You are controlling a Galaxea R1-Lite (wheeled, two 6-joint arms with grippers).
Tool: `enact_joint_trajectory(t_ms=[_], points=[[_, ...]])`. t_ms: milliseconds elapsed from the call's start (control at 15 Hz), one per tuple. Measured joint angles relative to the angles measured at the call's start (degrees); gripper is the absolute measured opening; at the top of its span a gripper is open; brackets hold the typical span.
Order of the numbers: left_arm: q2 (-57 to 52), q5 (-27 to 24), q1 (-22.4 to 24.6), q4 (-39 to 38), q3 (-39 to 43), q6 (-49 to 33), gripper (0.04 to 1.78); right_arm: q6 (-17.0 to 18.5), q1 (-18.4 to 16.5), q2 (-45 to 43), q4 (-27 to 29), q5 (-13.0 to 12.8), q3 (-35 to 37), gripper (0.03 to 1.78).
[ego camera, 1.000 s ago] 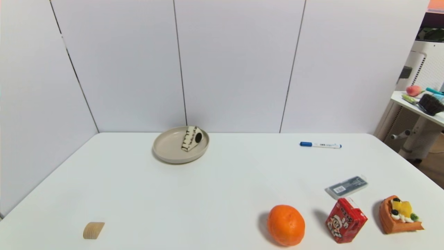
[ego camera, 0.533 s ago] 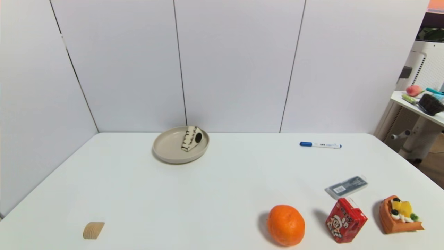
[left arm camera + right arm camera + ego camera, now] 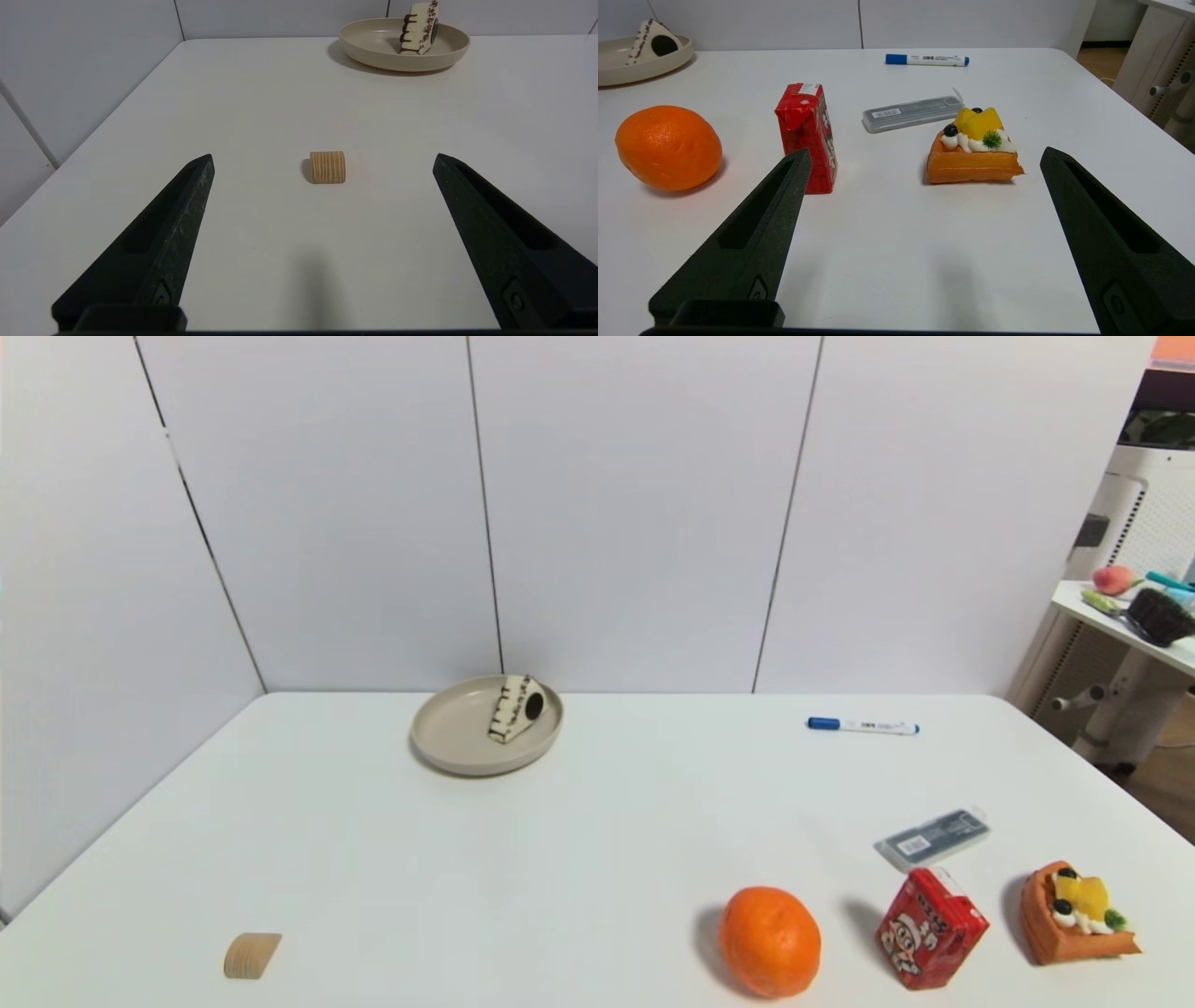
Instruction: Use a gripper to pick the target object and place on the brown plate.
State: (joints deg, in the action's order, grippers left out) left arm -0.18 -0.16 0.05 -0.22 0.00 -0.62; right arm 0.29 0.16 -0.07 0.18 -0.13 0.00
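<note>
The chocolate-topped cake wedge point(image 3: 515, 708) lies tipped on its side on the beige-tan plate point(image 3: 453, 733) at the far middle-left of the table. Both also show in the left wrist view, cake point(image 3: 419, 29) and plate point(image 3: 369, 42), and in the right wrist view, cake point(image 3: 653, 41) and plate point(image 3: 616, 70). My left gripper point(image 3: 322, 161) is open and empty near the table's front left, well short of the plate. My right gripper point(image 3: 924, 161) is open and empty near the front right. Neither gripper shows in the head view.
A small wooden block point(image 3: 252, 955) lies at the front left. An orange point(image 3: 769, 941), a red juice carton point(image 3: 930, 927) and an orange fruit-topped tart slice point(image 3: 1074, 913) stand at the front right. A grey case point(image 3: 932, 838) and a blue-capped marker point(image 3: 863, 725) lie behind them.
</note>
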Motion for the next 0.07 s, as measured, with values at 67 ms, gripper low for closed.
enact_joint_trajectory(t_ms=[67], points=[[0.00,-0.02,0.00,-0.02,0.00,0.02,1.69,-0.05,0.00,0.00,-0.02,0.04,0.00,1.69]])
